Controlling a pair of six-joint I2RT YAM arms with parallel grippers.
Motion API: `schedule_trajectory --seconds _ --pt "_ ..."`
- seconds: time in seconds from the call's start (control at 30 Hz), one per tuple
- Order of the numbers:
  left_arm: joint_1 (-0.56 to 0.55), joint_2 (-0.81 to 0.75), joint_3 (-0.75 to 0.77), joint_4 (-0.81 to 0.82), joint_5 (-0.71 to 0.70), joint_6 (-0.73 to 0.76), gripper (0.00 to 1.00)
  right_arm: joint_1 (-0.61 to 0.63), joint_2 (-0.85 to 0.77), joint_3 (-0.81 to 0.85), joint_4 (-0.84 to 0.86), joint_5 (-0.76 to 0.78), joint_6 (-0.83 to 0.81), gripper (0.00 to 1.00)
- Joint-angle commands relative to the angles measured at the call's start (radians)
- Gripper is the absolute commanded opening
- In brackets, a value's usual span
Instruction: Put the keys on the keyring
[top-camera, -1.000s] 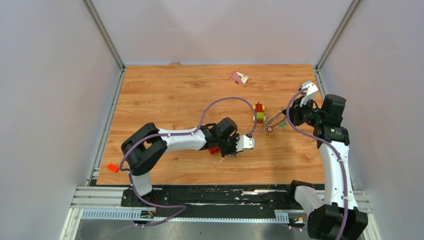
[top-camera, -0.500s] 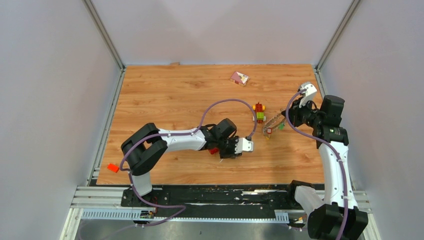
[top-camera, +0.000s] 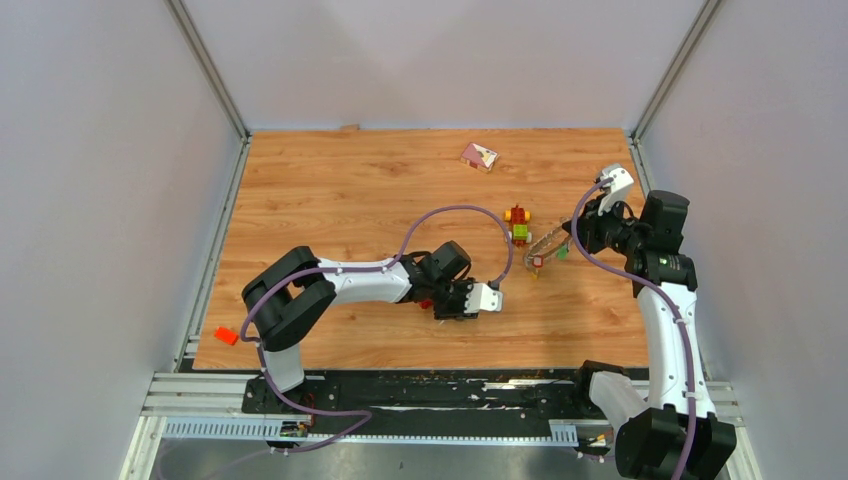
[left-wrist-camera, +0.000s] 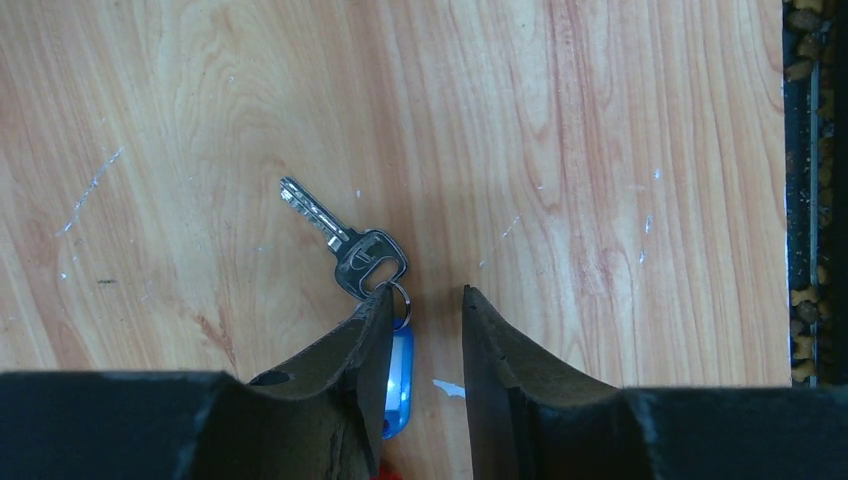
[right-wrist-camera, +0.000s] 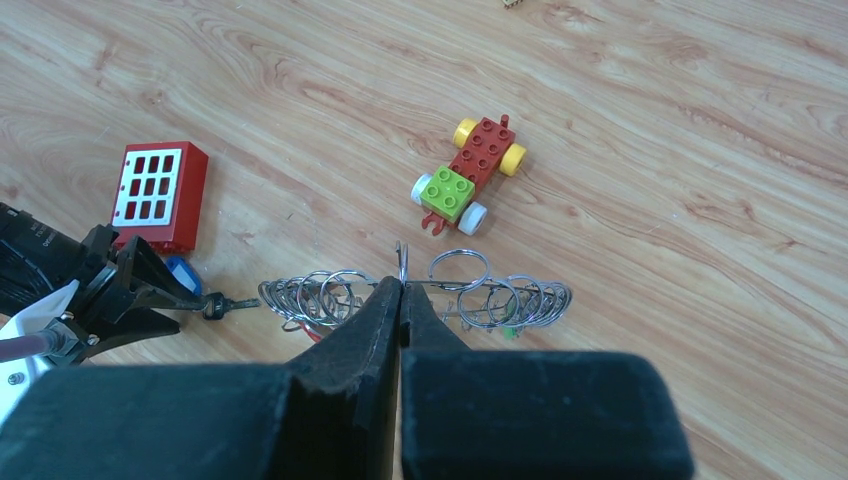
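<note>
L end effector (left-wrist-camera: 427, 297) released, just by blue-tagged key (left-wrist-camera: 368, 262) on surface (left-wrist-camera: 600, 150); R end effector (right-wrist-camera: 401, 285) clenched on keyring (right-wrist-camera: 525, 302).

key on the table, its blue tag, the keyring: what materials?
key: metal, with a bright silvery blade and a darker head. blue tag: probably plastic, glossy with even colour. keyring: thin wire loops, shiny grey, likely steel, pinched in the right gripper.
</note>
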Motion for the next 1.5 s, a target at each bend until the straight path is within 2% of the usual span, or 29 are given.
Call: schedule_trajectory --seconds 0.0,0.3,0.6,0.8,0.93,1.3,1.47 --pt "0.004 -0.023 0.017 0.014 -0.018 0.035 0.38 0.006 -0.011 0.006 0.065 -0.038 0.013 0.00" --pt "0.004 -0.052 0.014 0.028 -0.011 0.028 0.30 0.006 -0.011 0.005 0.065 -0.040 0.012 0.00" --pt "0.004 -0.056 0.025 0.053 -0.049 0.014 0.17 0.006 -0.011 0.004 0.065 -0.043 0.013 0.00" --pt "0.004 -0.069 0.028 0.051 -0.042 0.006 0.17 0.006 -0.008 0.005 0.065 -0.045 0.012 0.00" --pt "0.004 -0.071 0.029 0.048 -0.047 0.005 0.18 0.005 -0.007 0.005 0.064 -0.046 0.012 0.00" --pt "0.004 -0.069 0.025 0.026 -0.021 0.023 0.36 0.006 -0.006 0.001 0.065 -0.047 0.013 0.00" --pt "0.004 -0.073 0.010 0.022 -0.010 0.063 0.39 0.006 0.000 0.000 0.067 -0.049 0.012 0.00"
